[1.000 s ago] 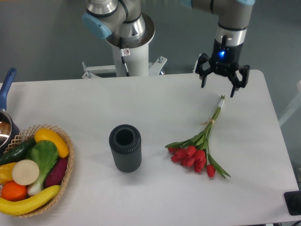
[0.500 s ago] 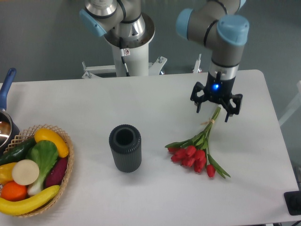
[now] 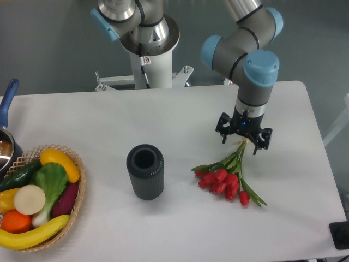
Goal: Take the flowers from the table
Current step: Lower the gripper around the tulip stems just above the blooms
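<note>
Woven wicker forms one basket at the far left edge of the table, holding one yellow banana, two other yellow pieces, one orange, one white round piece, one green leafy vegetable, one dark cucumber and one purple piece. Above it, at the edge, sits one pot with a blue handle, partly cut off by the frame. Nearer the middle stands one dark ribbed cylinder, upright with its mouth open to the top; bare white tabletop lies all around it. To the right lies one bunch of flowers, flat on the table, red heads toward the front, about nine as far as can be counted, stems running back and right. The one gripper hangs over the stem ends with its fingers spread apart on either side, holding nothing. Right of the bunch, bare tabletop runs to the right edge. One black object sits off the front right corner.
</note>
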`<state>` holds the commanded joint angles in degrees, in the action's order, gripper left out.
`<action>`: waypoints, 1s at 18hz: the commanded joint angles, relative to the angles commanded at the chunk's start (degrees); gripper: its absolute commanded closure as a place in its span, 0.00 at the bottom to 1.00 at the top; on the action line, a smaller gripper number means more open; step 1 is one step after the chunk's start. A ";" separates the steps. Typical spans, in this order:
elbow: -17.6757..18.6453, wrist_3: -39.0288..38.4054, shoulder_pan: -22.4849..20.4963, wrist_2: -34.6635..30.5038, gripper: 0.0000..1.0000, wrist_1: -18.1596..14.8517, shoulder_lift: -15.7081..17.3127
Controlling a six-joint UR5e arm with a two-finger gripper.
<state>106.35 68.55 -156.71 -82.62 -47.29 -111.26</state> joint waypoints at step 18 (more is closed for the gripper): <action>0.53 1.85 -0.26 -3.52 0.00 2.29 -4.14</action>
<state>106.87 70.40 -156.97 -86.13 -45.00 -115.40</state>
